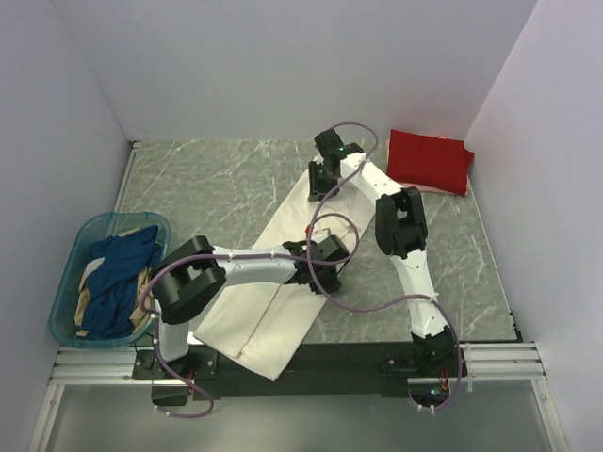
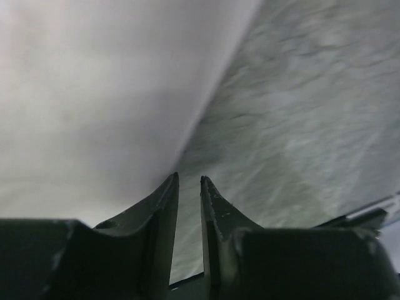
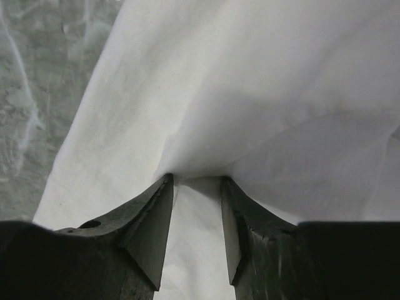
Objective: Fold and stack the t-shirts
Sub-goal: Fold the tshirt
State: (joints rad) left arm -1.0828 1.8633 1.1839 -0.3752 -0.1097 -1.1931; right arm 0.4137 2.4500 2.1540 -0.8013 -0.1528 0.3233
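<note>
Axis: cream-white t-shirt [image 1: 264, 311] runs near-left to far-right.
My right gripper [image 3: 195, 181]: part open at its far end.
My left gripper [image 2: 187, 180]: nearly shut at right hem; hold unclear.

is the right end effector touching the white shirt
Touching. The right wrist view shows the white shirt between the fingers of the right end effector, creases fanning out from the tips.

Spread shirt [image 1: 254, 315] at centre, folded shirt [image 1: 429, 160] far right, basket [image 1: 113, 219] near left, seemingly holding shirts [image 1: 118, 273].
</note>
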